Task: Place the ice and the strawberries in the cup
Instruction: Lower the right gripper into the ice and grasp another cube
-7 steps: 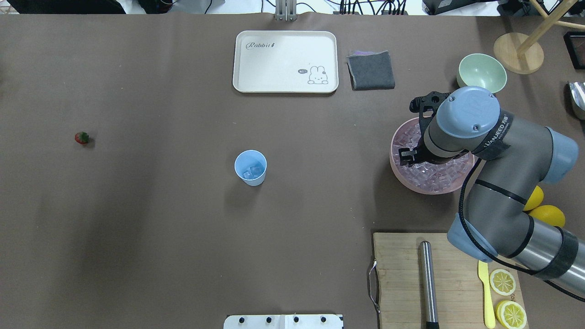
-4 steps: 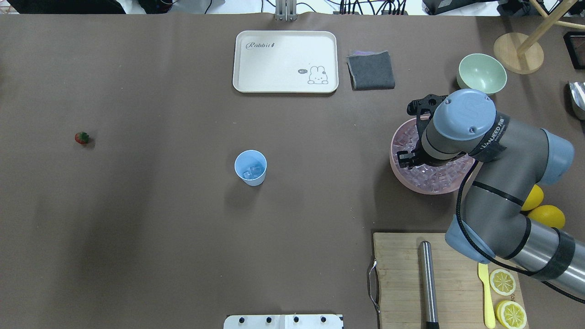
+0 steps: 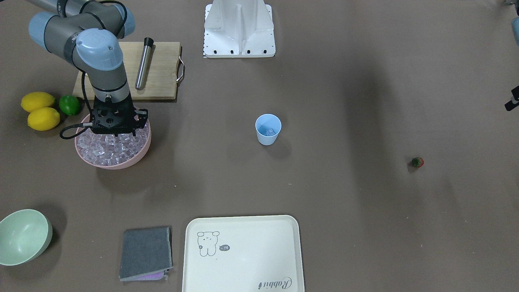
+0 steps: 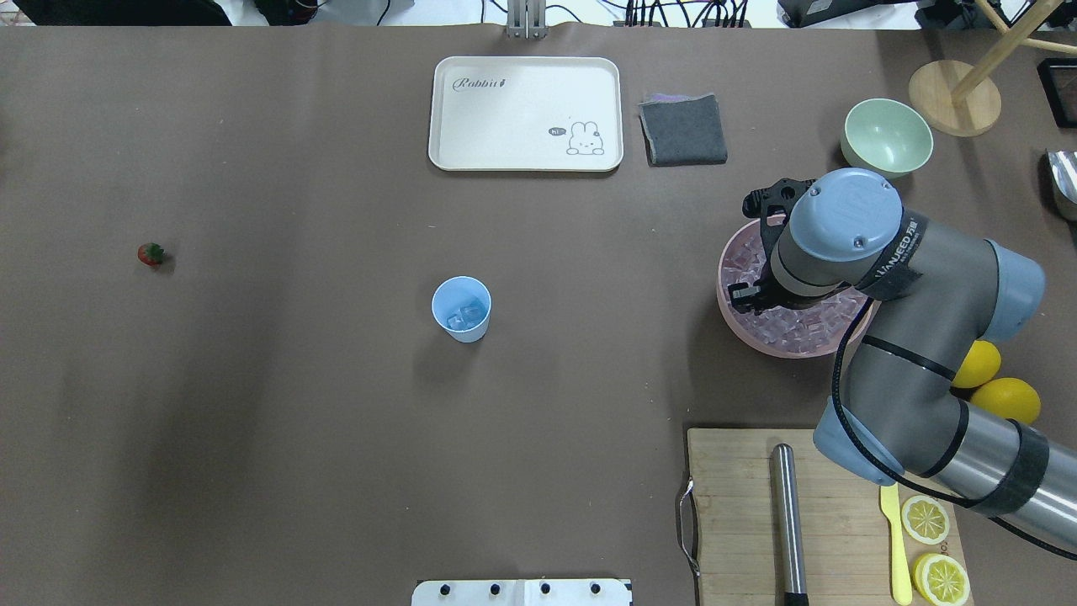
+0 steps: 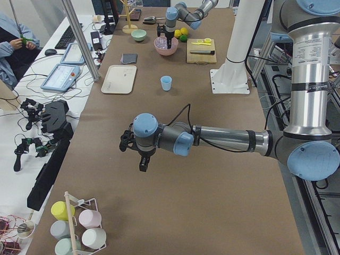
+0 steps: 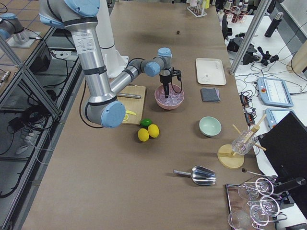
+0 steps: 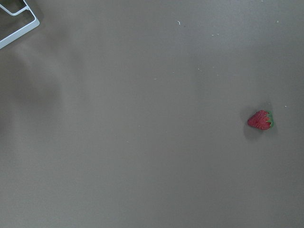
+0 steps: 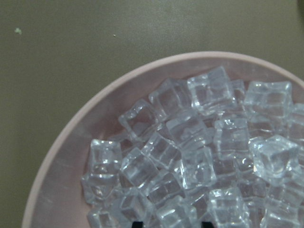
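Observation:
The pale blue cup stands upright mid-table with a few ice cubes in it; it also shows in the front view. The ice is heaped in a pink bowl. My right gripper points straight down into that heap, tips apart astride a cube, half open and closing. The strawberry lies alone far left on the table. The left wrist view shows it to the right, with no fingers in view. My left gripper hovers over the table near it; I cannot tell its state.
A cream tray and grey cloth lie at the far edge. A pale green bowl sits behind the pink bowl. Lemons and a lime lie beside it. A cutting board holds a metal rod, knife and lemon slices.
My right wrist has shifted slightly left and toward the robot over the pink bowl. The cup and strawberry have not moved.

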